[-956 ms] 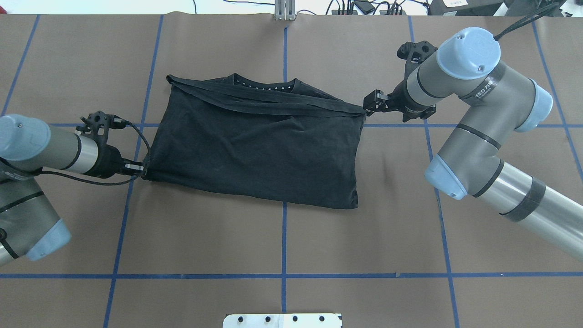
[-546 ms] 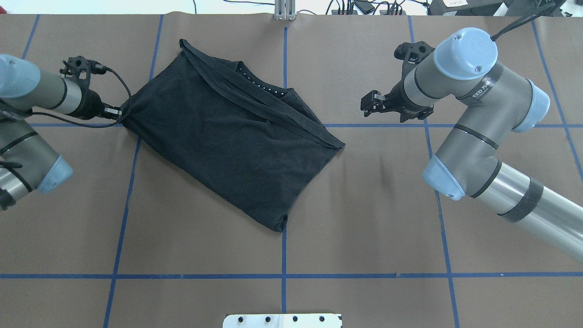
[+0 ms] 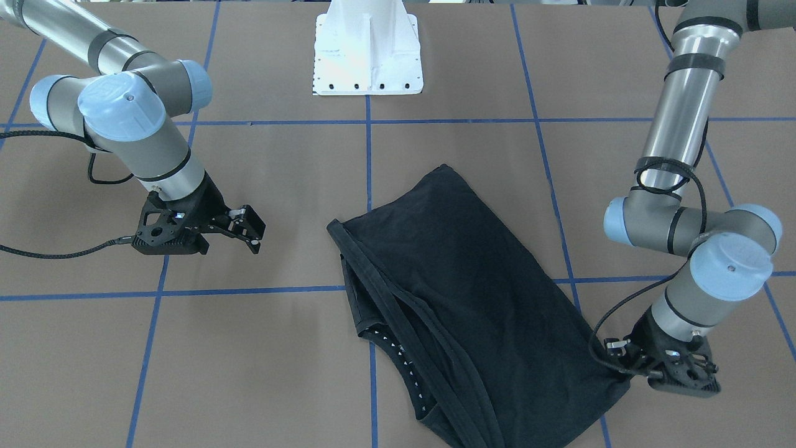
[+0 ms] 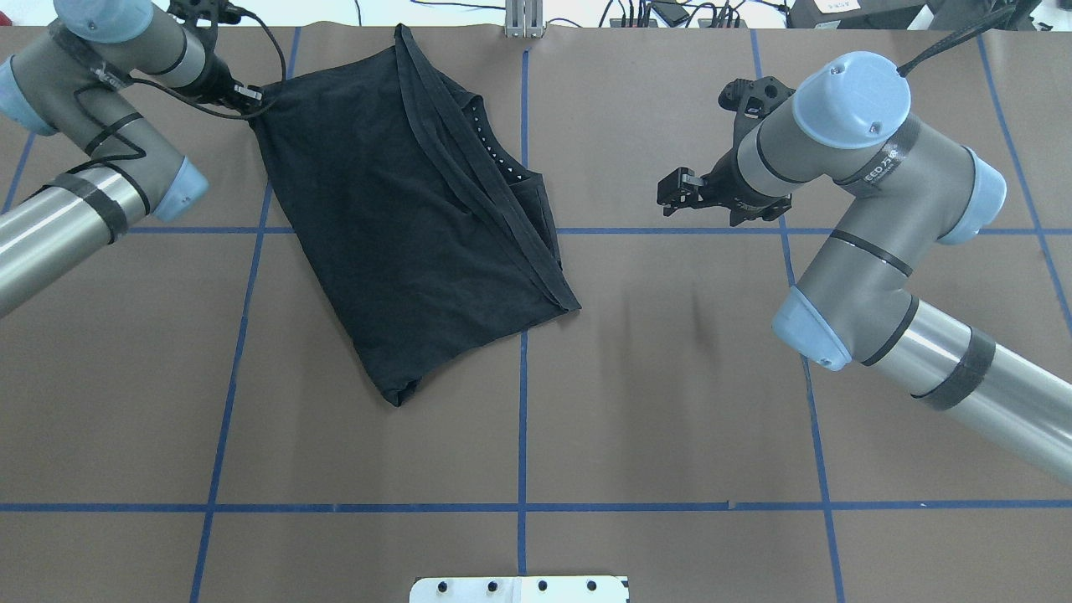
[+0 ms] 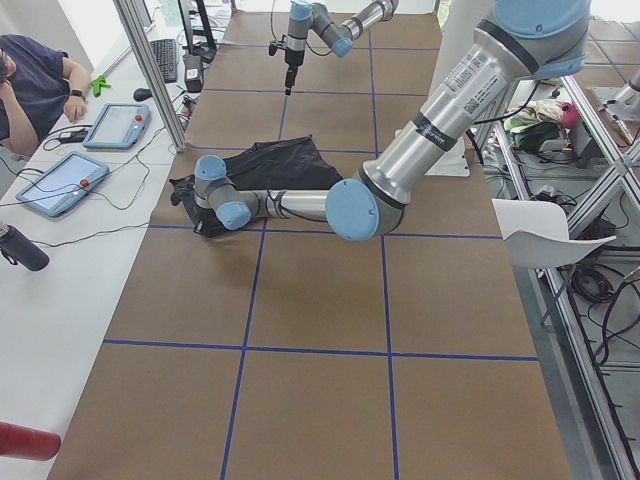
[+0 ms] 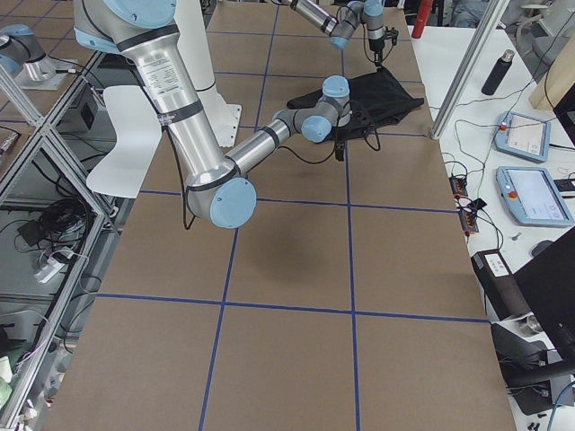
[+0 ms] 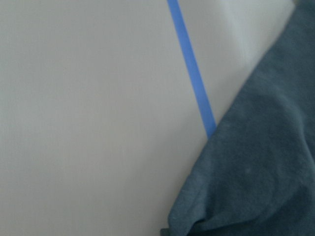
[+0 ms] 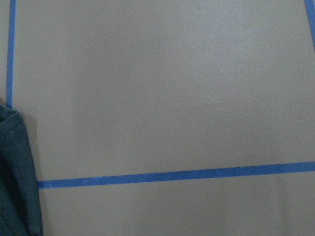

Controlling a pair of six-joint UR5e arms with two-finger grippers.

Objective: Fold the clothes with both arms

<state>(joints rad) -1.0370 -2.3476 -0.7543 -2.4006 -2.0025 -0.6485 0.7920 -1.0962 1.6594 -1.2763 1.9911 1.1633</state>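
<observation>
The black T-shirt (image 4: pixel 402 218) lies folded and skewed on the brown table, its collar (image 4: pixel 494 146) with small white marks facing right. The logo is hidden. My left gripper (image 4: pixel 251 95) is shut on the shirt's far-left corner near the table's back edge. In the front-facing view it (image 3: pixel 617 362) pinches the same corner of the shirt (image 3: pixel 472 298). My right gripper (image 4: pixel 675 189) is open and empty, well to the right of the shirt; it also shows open in the front-facing view (image 3: pixel 250 228). The left wrist view shows the cloth (image 7: pixel 256 187) close up.
The white pedestal base (image 3: pixel 367 50) stands at the robot's side of the table. Blue tape lines (image 4: pixel 523 419) cross the brown cover. Cables and gear (image 4: pixel 670 12) lie past the far edge. A person (image 5: pixel 35 80) and tablets (image 5: pixel 125 125) are at the side bench.
My right gripper stayed open nearby. My left gripper pulled its corner far back, swinging the shirt round with it.
</observation>
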